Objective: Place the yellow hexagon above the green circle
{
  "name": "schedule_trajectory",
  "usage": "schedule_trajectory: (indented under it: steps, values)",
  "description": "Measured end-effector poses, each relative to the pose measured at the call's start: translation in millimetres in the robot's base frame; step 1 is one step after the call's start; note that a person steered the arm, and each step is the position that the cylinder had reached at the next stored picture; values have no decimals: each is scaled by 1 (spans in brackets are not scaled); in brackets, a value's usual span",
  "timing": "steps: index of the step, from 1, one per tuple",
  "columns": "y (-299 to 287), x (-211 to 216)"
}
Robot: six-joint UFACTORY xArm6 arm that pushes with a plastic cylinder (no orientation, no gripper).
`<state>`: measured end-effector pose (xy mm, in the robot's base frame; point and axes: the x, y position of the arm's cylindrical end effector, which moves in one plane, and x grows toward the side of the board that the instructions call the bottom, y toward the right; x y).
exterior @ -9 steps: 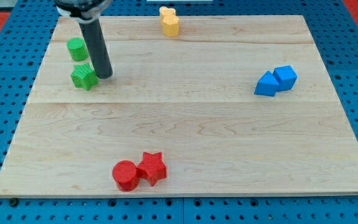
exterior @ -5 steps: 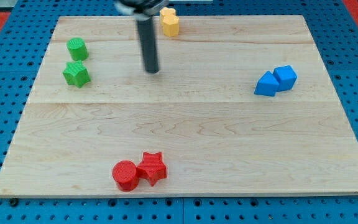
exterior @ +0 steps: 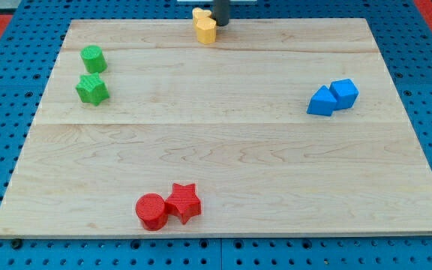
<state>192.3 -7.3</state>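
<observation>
The yellow hexagon (exterior: 205, 30) sits at the top edge of the wooden board (exterior: 223, 150), with a second yellow block (exterior: 199, 14) touching it from behind. My tip (exterior: 221, 24) is right beside the hexagon, on its right. The green circle (exterior: 92, 58) stands at the board's upper left, far to the left of my tip. A green star (exterior: 92, 88) lies just below the circle.
A blue triangle (exterior: 321, 101) and a blue cube (exterior: 344, 92) touch each other at the right. A red circle (exterior: 151, 211) and a red star (exterior: 184, 202) touch near the bottom edge. Blue pegboard surrounds the board.
My tip has moved from beside the green star, up and to the right across the board, to the right side of the yellow hexagon. The green star shifted slightly left earlier.
</observation>
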Motion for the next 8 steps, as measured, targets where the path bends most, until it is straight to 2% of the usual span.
schedule_trajectory:
  steps: [2,4,5,6,7,8]
  values:
    - [-37,1]
    - [39,7]
    - [-9,30]
    - [-97,30]
    - [-94,36]
    - [-27,36]
